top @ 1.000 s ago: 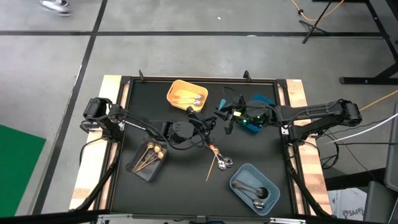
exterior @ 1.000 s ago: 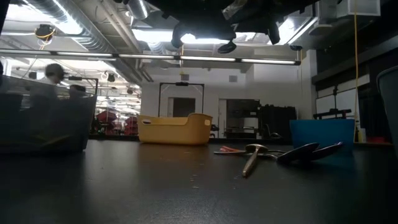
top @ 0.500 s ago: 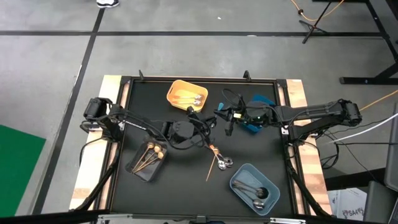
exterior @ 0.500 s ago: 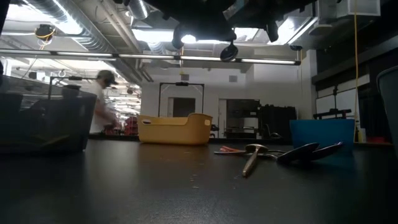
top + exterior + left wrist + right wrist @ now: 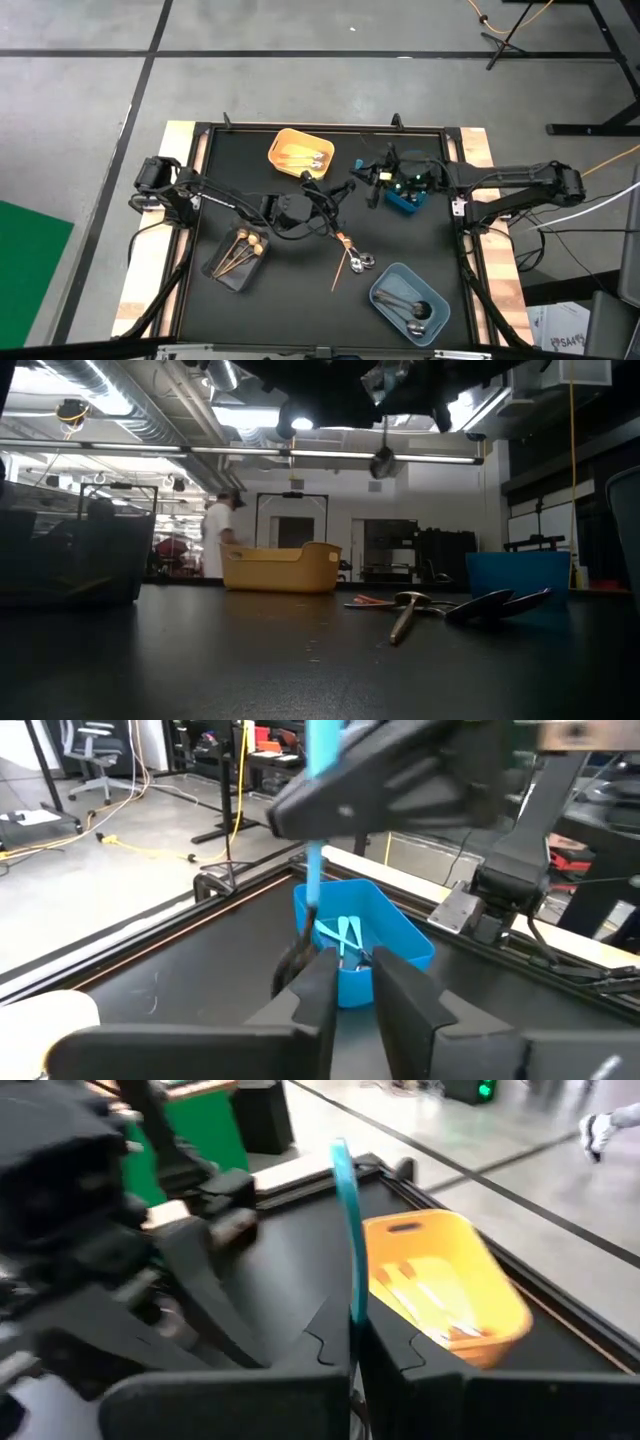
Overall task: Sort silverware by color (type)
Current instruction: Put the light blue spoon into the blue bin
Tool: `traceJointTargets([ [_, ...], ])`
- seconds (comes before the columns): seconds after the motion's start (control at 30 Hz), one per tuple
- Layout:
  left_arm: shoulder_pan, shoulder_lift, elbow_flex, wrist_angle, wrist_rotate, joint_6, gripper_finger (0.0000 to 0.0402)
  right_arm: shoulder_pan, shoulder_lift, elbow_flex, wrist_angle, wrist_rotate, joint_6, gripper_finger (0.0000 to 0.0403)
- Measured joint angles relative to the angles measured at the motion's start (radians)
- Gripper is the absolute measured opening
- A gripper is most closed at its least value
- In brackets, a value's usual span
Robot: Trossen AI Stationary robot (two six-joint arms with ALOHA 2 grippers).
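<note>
A spoon (image 5: 313, 870) with a light-blue handle and a dark bowl hangs in the air over the table's middle, with my right gripper (image 5: 355, 1335) shut on it. In the low view the spoon (image 5: 383, 455) hangs bowl down, high above the table. My left gripper (image 5: 355, 970) stands just to the spoon's left, open, with nothing between its fingers. In the high view the right gripper (image 5: 377, 190) and the left gripper (image 5: 338, 192) face each other beside the blue bin (image 5: 410, 197). My right gripper pinches the spoon's light-blue handle (image 5: 350, 1295) between its two fingers, about midway along it. The fingers come nearly level from the table's right side and lie across the handle. The spoon stands upright, its bowl (image 5: 295, 968) hanging below, lifted clear of the table.
A yellow bin (image 5: 300, 152) with utensils stands at the far middle. A clear bin (image 5: 238, 257) is at the near left and a grey-blue bin (image 5: 408, 303) with spoons at the near right. Loose silverware (image 5: 357, 262) and an orange-handled piece (image 5: 341, 240) lie near the middle.
My right gripper has drawn a little toward the table's right edge and the blue bin, taking the spoon away from my left gripper. In the low view the spoon's bowl has sunk and now hangs straight down.
</note>
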State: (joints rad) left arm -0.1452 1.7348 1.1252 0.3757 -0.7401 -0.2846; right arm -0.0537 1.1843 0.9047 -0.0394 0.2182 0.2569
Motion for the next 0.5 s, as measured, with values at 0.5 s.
traceJointTargets([
  [0.5,0.002,0.0,0.0,-0.007,0.001,-0.001,0.0084,-0.361,-0.266,0.0,-0.538,-0.019,0.023,0.0],
])
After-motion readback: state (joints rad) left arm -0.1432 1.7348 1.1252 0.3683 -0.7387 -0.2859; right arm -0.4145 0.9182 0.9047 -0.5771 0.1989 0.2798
